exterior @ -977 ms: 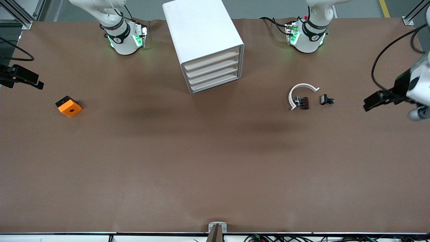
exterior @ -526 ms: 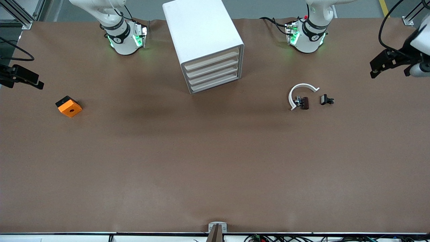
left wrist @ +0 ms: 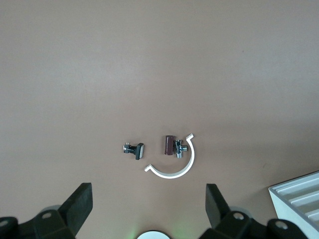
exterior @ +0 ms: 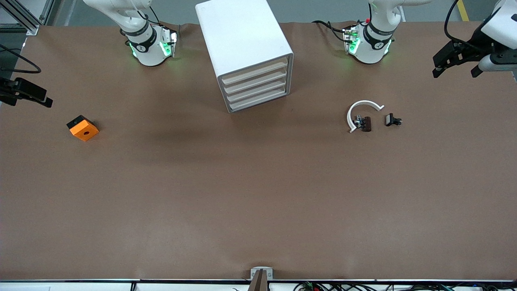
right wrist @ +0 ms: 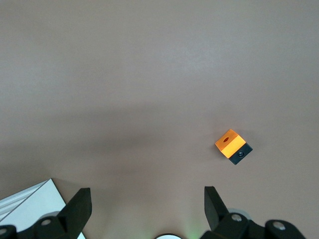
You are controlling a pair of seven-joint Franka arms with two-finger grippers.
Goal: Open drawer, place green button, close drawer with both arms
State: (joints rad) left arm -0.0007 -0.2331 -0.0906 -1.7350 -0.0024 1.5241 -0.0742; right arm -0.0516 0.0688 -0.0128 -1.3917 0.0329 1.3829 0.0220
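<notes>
The white cabinet (exterior: 242,36) stands between the two arm bases. All its drawers are shut, and the drawer (exterior: 258,101) is the lowest one. No button shows in any view. My left gripper (exterior: 453,68) hangs open over the table's edge at the left arm's end. In the left wrist view it (left wrist: 148,196) is empty, high above a white arc (left wrist: 174,167). My right gripper (exterior: 40,99) hangs open over the right arm's end of the table. In the right wrist view it (right wrist: 147,199) holds nothing, and the cabinet's corner (right wrist: 30,204) shows.
An orange block with a hole (exterior: 83,128) lies near the right arm's end of the table. The white arc (exterior: 360,109) lies toward the left arm's end with two small dark clips (exterior: 364,123) (exterior: 392,120) beside it. A bracket (exterior: 261,275) sits at the table's near edge.
My left gripper has swung along the table's end toward the side where the arm bases stand. The right gripper, the cabinet and the small parts have not moved.
</notes>
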